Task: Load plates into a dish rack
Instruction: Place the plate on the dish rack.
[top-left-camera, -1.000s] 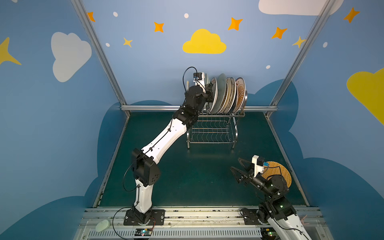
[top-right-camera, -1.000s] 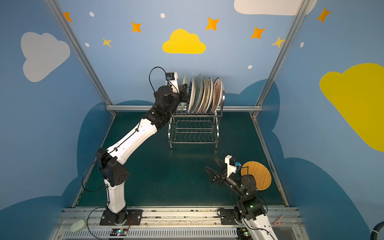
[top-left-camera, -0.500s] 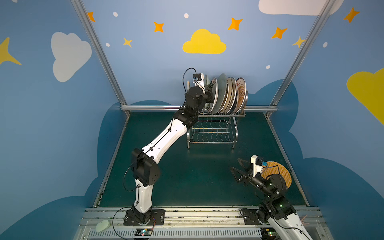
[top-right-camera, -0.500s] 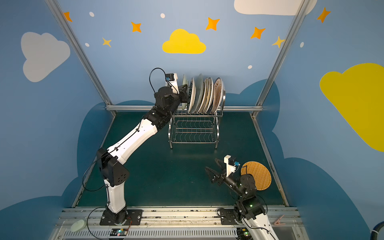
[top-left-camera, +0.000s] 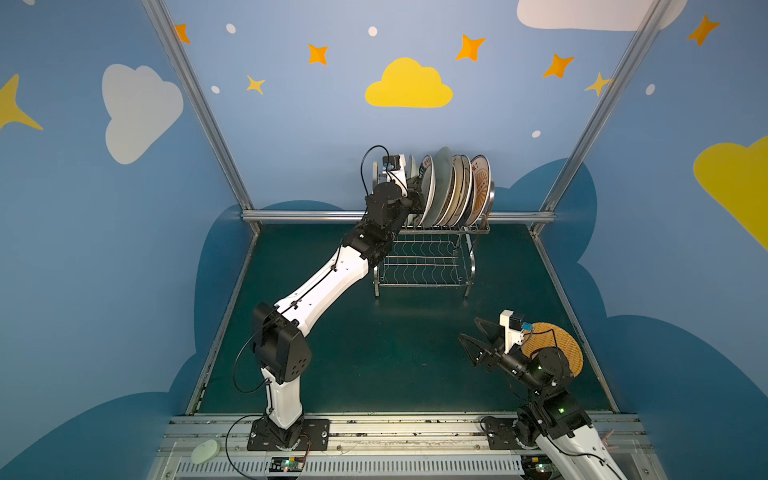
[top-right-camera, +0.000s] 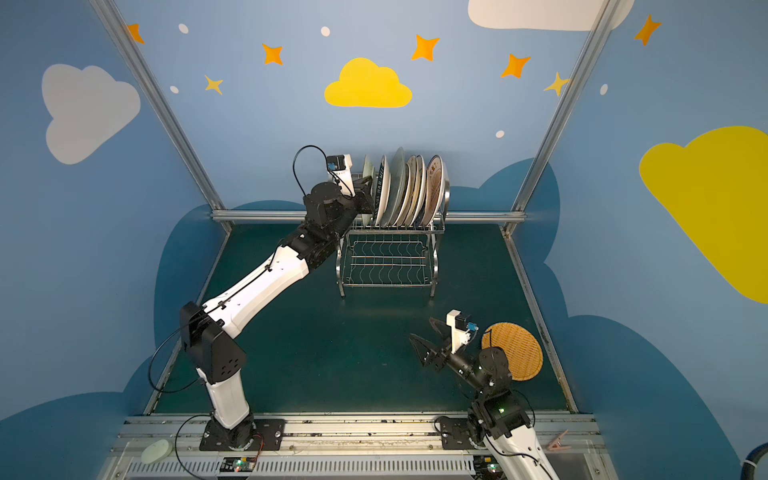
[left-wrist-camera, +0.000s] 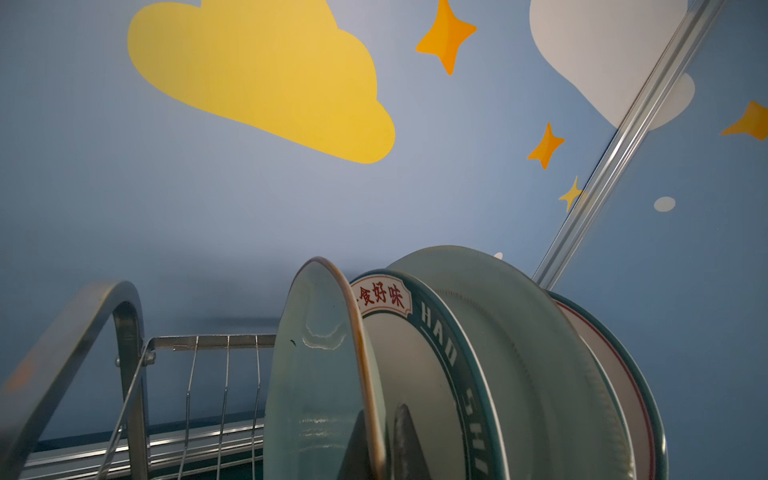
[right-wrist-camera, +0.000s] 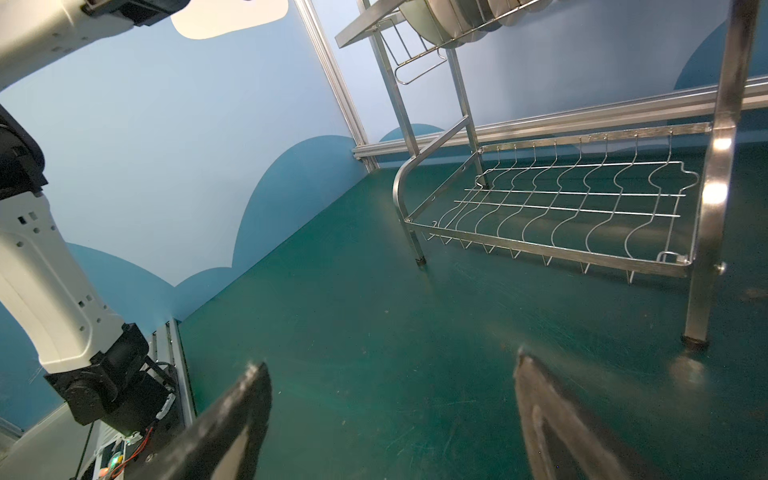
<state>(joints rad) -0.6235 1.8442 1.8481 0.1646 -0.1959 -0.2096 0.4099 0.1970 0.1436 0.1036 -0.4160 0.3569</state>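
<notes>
Scarcely anything has shifted since a second ago: the left wrist has sunk a touch beside the rack, and the right arm sits where it was. Most plates (top-left-camera: 455, 189) stand on edge side by side in the upper tier of the dish rack (top-left-camera: 424, 266), which stands far and middle on the green surface (top-left-camera: 374, 353). At the left end of the row is a gold-rimmed plate (left-wrist-camera: 316, 374), just beside the green-lettered plate (left-wrist-camera: 419, 365). The left pincer (left-wrist-camera: 382, 409) is pressed together on the gold rim, one dark finger on each face, as its wrist view shows. One orange woven plate (top-right-camera: 519, 353) lies flat, near and right, well apart from the rack. Just left of it the right pincer (right-wrist-camera: 390, 363) hangs above the bare surface, spread wide and pinching nothing, pointing left across the front of the rack.
</notes>
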